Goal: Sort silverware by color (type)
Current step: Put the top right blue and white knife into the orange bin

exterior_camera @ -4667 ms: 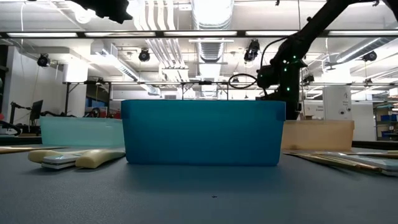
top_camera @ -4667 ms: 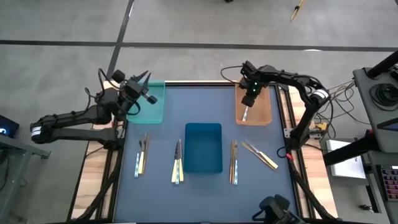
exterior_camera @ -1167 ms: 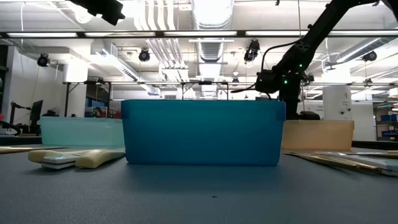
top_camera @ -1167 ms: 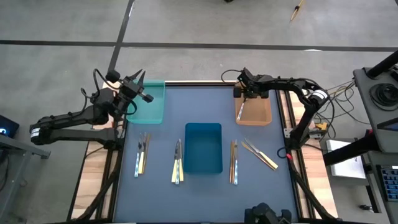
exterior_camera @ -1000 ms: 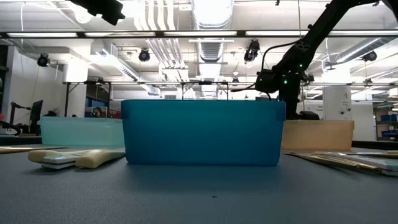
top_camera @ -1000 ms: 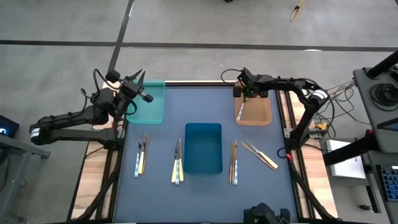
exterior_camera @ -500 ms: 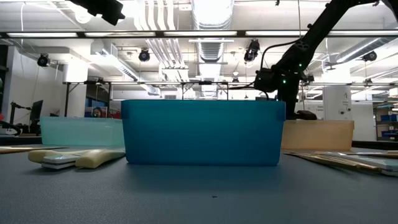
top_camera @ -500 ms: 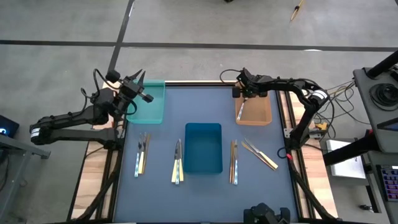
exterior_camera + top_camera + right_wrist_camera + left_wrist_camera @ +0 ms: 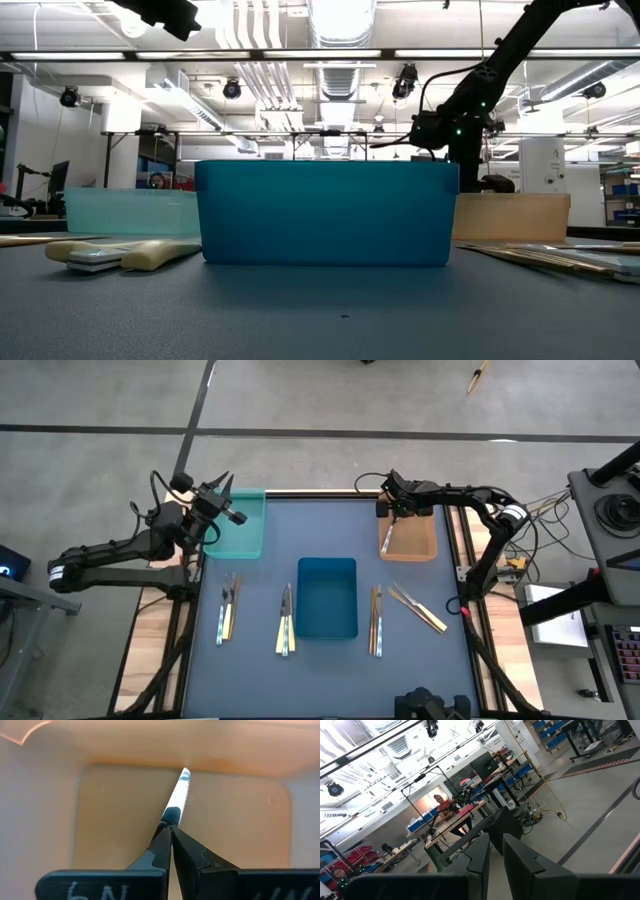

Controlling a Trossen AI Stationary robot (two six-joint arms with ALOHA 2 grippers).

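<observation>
My right gripper hovers over the far left corner of the orange tray, shut on a serrated silver knife whose blade reaches down into the tray. My left gripper waits in the air by the far left corner of the teal tray; its fingers stand a narrow gap apart with nothing between them. Silverware lies flat on the mat in small groups: left, beside the blue tray, right of it and slanted at the right. My right gripper pinches the knife between its two fingertips at the blade's near end; the handle is hidden behind the fingers. The fingers slant down from above and lie along the knife. The blade points into the tray toward its wall; I cannot tell whether its tip touches.
The blue tray stands mid-table; in the low view it hides the middle, with the teal tray and orange tray behind at either side. Bare mat lies along the near edge.
</observation>
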